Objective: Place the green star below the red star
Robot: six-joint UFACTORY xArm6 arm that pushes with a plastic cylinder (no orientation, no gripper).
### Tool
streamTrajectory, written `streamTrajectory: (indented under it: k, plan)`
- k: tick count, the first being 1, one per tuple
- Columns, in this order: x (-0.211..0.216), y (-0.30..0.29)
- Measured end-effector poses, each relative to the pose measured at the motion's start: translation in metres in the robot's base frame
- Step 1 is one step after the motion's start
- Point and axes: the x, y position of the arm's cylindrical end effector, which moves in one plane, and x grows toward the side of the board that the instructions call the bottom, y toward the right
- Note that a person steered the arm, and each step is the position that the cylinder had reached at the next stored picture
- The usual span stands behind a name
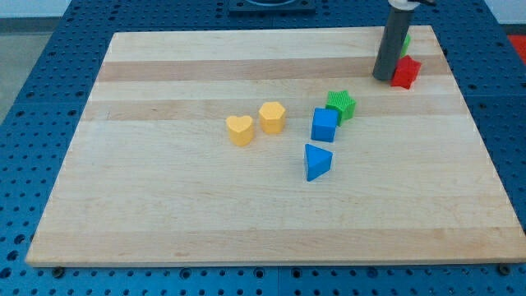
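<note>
The green star (341, 104) lies flat on the wooden worktop (164, 205), right of centre and in the upper half of the view; it is squat with no clear long axis, and which way its points face is hard to make out. Its lower left side touches or nearly touches the blue cube (325, 125), and below that, slightly apart, sits the blue triangular block (317, 161). To the view's left of this cluster stand two yellow pieces close together: a yellow hexagonal block (273, 117) and a yellow heart (240, 130). The red star (404, 71) sits near the worktop's upper right corner, close to the right edge, well apart from the green star. My tip (383, 78) rests just beside the red star's left side, seemingly touching it; there are no fingers on this rod, so nothing is grasped. A sliver of another green block (406, 40) shows behind the rod, above the red star; its shape cannot be told. Below the red star the board is bare down to the bottom edge, and the stretch between the green star and that spot holds no blocks. The left half and bottom of the worktop are open too.
</note>
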Motion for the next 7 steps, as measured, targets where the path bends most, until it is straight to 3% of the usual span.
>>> streamTrajectory:
  k: [7]
  plan:
    - [-0.001, -0.103]
